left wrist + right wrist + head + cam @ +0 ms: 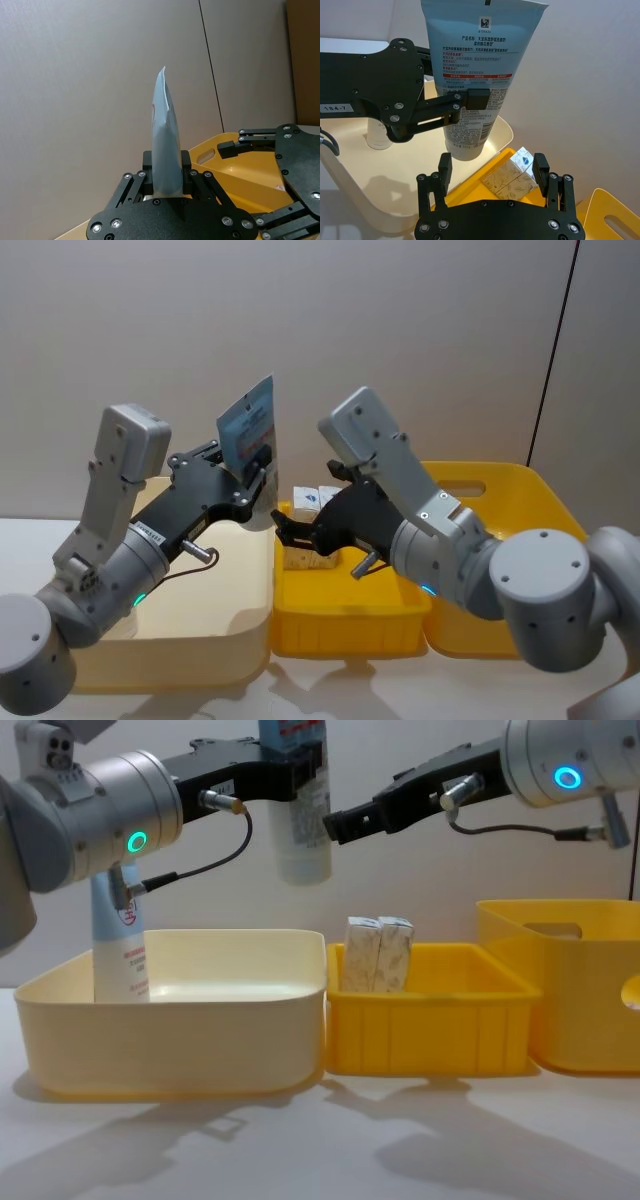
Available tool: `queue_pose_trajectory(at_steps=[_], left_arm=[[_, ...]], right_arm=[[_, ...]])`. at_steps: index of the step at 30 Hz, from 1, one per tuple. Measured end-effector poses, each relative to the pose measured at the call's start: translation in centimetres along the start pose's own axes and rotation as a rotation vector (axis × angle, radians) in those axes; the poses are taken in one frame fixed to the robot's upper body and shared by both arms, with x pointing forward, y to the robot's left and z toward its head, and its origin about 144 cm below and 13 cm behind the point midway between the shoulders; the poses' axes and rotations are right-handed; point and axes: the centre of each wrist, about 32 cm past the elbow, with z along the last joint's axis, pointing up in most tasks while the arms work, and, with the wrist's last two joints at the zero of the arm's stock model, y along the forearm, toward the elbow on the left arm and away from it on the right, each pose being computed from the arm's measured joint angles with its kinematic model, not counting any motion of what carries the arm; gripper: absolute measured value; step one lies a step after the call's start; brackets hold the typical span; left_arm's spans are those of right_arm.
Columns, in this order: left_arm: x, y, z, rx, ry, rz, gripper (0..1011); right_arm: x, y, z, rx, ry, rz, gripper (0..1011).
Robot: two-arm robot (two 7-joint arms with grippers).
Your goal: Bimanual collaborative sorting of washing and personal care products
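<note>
A pale-blue-and-white squeeze tube (248, 425) hangs cap down in the air, with my left gripper (262, 468) shut on its middle. It is held above the gap between the cream bin (170, 1020) and the small yellow bin (430, 1020). In the right wrist view the tube (477, 75) shows its printed back, clamped by the left gripper (465, 102). My right gripper (492, 167) is open just short of the tube's cap end, holding nothing. Two cream cartons (378, 955) stand upright in the small yellow bin. Another tube (120, 945) stands in the cream bin's near left part.
A large yellow bin (580, 1000) with a handle slot stands to the right of the small one. The three bins sit side by side on a white table, with a plain wall behind them.
</note>
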Motion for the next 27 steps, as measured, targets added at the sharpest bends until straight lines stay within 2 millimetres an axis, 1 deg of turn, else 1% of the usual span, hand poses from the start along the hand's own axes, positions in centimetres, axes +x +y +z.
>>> queue_pose_trajectory(at_steps=[27], left_arm=[[-1.2, -0.1, 1.4, -0.047, 0.004, -0.063, 301]], right_arm=[[-0.5, 2.1, 0.6, -0.01, -0.015, 0.026, 1001]])
